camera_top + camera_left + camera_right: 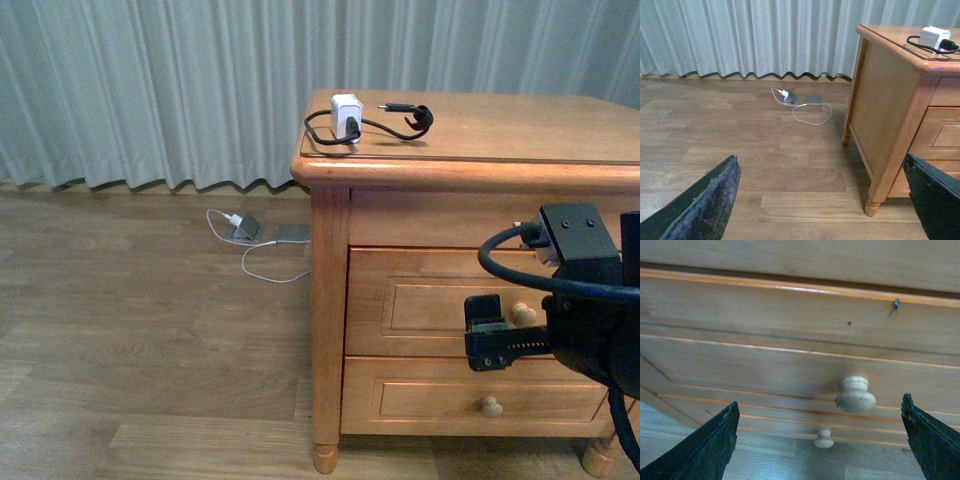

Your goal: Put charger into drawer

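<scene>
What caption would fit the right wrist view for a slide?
Open right gripper lined up with the round knob of the closed top drawer.

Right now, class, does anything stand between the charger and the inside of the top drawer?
Yes. The drawer is shut, so its front blocks the way. The charger lies on the dresser top; the open right hand faces the knob, nothing between them.
</scene>
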You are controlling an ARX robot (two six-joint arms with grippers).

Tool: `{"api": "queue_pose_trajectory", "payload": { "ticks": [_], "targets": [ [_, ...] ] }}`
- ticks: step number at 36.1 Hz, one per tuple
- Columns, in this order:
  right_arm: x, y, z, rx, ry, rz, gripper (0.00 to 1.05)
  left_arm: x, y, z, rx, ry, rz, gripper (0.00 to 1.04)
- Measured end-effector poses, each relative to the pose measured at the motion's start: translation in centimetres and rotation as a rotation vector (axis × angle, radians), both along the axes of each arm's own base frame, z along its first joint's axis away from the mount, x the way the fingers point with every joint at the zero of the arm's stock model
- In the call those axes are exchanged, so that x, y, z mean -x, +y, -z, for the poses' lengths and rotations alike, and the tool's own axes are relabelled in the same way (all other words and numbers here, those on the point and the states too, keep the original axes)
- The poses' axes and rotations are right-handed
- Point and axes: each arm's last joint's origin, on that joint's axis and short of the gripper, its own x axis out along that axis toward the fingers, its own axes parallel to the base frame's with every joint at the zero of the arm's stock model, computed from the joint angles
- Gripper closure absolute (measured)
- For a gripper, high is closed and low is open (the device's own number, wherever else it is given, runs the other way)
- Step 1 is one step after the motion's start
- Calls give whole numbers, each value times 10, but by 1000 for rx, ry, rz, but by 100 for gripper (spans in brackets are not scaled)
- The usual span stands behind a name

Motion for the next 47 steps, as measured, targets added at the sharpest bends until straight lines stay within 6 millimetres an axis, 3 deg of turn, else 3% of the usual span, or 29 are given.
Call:
{"api": "queue_pose_trajectory", "payload": {
  "ticks": [9, 15, 21, 40, 47],
  "targets": [
    [-27, -4, 10, 13, -2, 33, 9, 0, 0, 0, 0, 0, 0, 6],
    [-32, -10, 23, 23, 32, 56, 9, 0, 0, 0, 0, 0, 0, 6],
    [-33, -12, 23, 11, 20, 68, 9, 0, 0, 0, 0, 0, 0, 6],
    [-32, -13, 23, 0, 9, 66, 79, 0, 0, 0, 0, 0, 0, 6],
    [-28, -16, 25, -14, 21, 50, 81, 0, 0, 0, 0, 0, 0, 6]
  ]
}}
